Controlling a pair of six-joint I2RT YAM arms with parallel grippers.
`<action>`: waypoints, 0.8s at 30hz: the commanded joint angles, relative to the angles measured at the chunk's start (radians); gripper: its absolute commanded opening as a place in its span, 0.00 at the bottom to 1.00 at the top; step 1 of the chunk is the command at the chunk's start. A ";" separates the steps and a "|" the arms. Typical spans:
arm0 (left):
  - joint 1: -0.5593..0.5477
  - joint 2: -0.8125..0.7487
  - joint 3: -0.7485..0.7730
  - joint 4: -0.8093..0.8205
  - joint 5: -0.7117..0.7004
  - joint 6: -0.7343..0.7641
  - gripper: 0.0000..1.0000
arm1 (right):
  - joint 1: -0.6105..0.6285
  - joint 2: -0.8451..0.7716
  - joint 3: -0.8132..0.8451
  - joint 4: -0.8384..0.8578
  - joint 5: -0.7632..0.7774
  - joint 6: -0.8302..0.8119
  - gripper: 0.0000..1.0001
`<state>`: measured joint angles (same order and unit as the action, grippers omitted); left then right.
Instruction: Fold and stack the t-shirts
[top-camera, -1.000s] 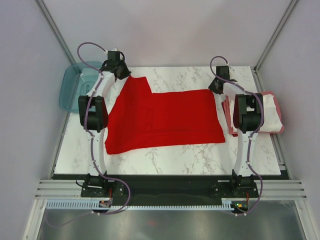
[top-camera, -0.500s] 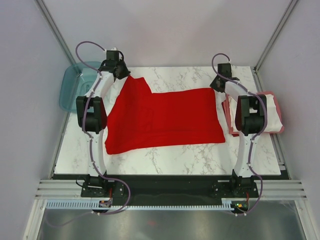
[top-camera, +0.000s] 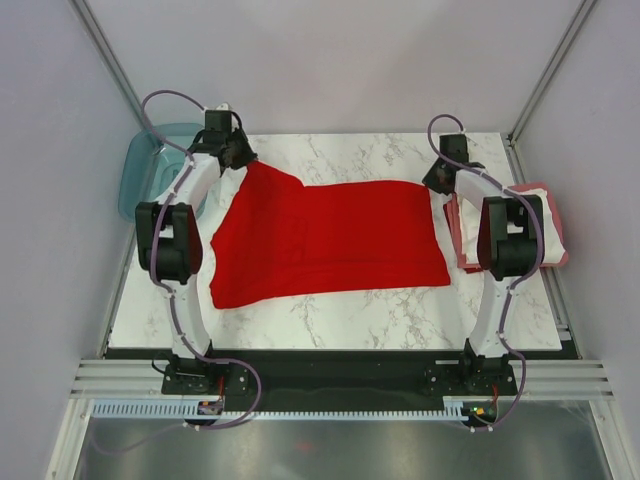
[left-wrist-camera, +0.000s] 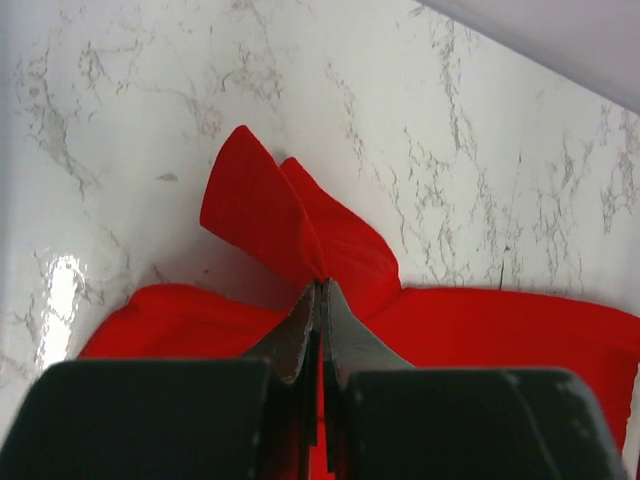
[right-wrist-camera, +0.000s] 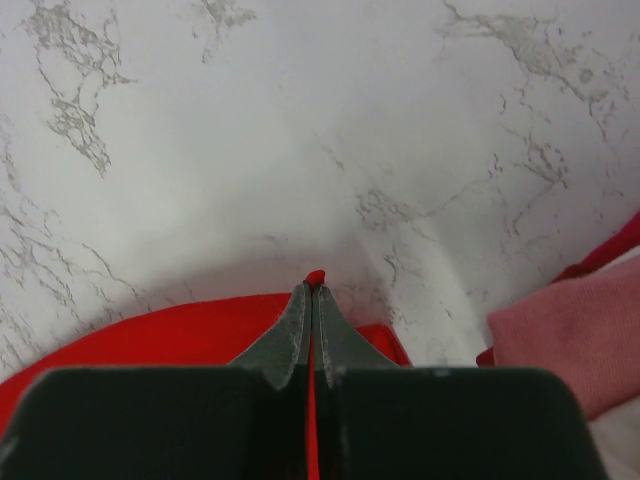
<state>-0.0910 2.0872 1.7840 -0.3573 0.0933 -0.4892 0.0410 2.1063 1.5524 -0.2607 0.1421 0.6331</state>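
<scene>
Holds the red t-shirt (top-camera: 330, 235) by its two far corners, spread flat across the middle of the table (top-camera: 350, 150). Pinches a sleeve fold in the left tool (left-wrist-camera: 320, 285), jaws fully closed on cloth. Pinches the far right corner in the right tool (right-wrist-camera: 314, 285), likewise closed, a red sliver showing between the tips. Compared with a second ago, sits at about the same spot on the left side, the sleeve going from a square flap into a taper. Probably means tensioning the far edge, ready to lift it over for a fold. Leaves the white t-shirt (top-camera: 548, 225) and pink t-shirt (right-wrist-camera: 565, 335) piled at the table's right edge, just beside the right tool.
</scene>
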 joint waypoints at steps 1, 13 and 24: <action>0.004 -0.122 -0.081 0.069 0.023 0.046 0.02 | -0.007 -0.110 -0.052 0.008 -0.013 0.010 0.00; 0.004 -0.426 -0.408 0.118 0.000 0.055 0.02 | -0.006 -0.314 -0.264 0.011 -0.012 -0.010 0.00; -0.007 -0.667 -0.695 0.146 -0.053 0.003 0.02 | -0.006 -0.459 -0.399 -0.022 0.014 -0.035 0.00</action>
<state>-0.0925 1.4910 1.1404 -0.2508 0.0795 -0.4778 0.0406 1.7081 1.1862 -0.2722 0.1326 0.6186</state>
